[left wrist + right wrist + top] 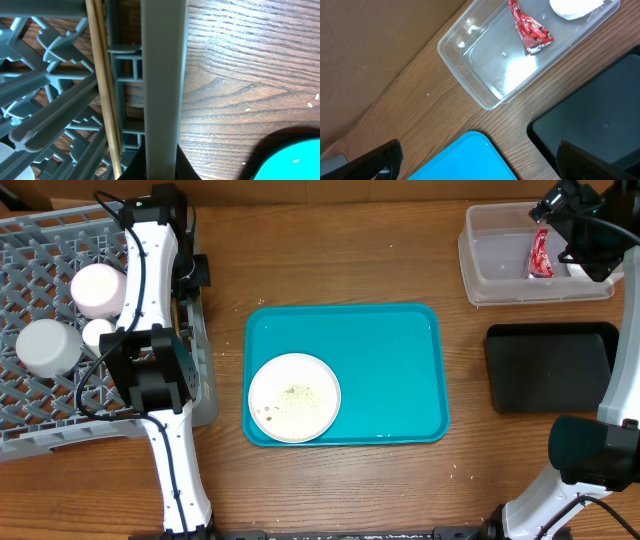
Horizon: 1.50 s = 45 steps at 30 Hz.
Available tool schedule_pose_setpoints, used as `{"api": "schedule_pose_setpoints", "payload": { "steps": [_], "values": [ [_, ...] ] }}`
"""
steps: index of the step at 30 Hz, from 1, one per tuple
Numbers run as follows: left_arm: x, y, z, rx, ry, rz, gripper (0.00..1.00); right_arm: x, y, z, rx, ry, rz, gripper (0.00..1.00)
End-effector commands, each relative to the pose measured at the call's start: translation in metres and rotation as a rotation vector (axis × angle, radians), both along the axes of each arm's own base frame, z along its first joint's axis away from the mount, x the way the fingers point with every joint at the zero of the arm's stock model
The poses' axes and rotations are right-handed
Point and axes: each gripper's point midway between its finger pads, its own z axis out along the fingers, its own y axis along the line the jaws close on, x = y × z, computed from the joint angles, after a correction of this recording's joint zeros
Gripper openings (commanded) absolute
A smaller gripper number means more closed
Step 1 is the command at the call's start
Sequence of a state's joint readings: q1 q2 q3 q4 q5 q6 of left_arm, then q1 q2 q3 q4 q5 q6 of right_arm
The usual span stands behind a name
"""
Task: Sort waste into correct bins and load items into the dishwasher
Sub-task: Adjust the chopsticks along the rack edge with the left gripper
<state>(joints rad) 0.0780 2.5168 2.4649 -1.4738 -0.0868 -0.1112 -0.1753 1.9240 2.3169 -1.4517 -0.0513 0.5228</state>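
- One plate [312,376], one red wrapper [541,255], one clear tub [498,262], one black tray [550,367].
- Our left claw [178,372] is closed, hold unclear; our right claw [482,160] gapes wide, empty.

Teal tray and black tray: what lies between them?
Between the teal tray and the black tray, only bare wooden table shows, in the overhead view.

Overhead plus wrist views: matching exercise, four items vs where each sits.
Items:
1. red wrapper
2. white plate
3. chopsticks
4. black tray

Places:
A. on the teal tray
B. straight on the table
C. in the grey rack
D. in the clear tub

Pairs: 1-D, 2-A, 3-C, 4-B
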Motion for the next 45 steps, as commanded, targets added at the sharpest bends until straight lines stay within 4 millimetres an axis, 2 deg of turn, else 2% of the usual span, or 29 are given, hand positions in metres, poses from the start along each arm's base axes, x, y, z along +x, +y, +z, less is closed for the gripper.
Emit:
{"api": "schedule_pose_setpoints", "payload": {
  "steps": [1,7,14,19,25,45],
  "values": [
    [0.003,-0.003,0.015,0.009,-0.029,-0.126,0.04,0.001,-0.002,-0.002,-0.009,0.004,-0.003,1.00],
    [0.003,-0.003,0.015,0.015,-0.018,-0.240,0.04,0.001,-0.002,-0.002,-0.009,0.004,-0.003,1.00],
    [0.003,-0.006,0.015,0.001,-0.018,-0.272,0.04,0.001,-0.002,-0.002,-0.008,0.005,-0.003,1.00],
    [0.004,-0.025,0.015,-0.100,-0.035,-0.369,0.04,0.001,-0.002,-0.002,-0.009,0.004,-0.003,1.00],
    [0.001,-0.036,0.015,-0.163,-0.037,-0.395,0.04,0.001,-0.002,-0.002,-0.009,0.004,-0.003,1.00],
    [-0.002,-0.046,0.016,-0.221,-0.037,-0.422,0.04,0.001,-0.002,-0.002,-0.008,0.005,-0.003,1.00]
  ]
}}
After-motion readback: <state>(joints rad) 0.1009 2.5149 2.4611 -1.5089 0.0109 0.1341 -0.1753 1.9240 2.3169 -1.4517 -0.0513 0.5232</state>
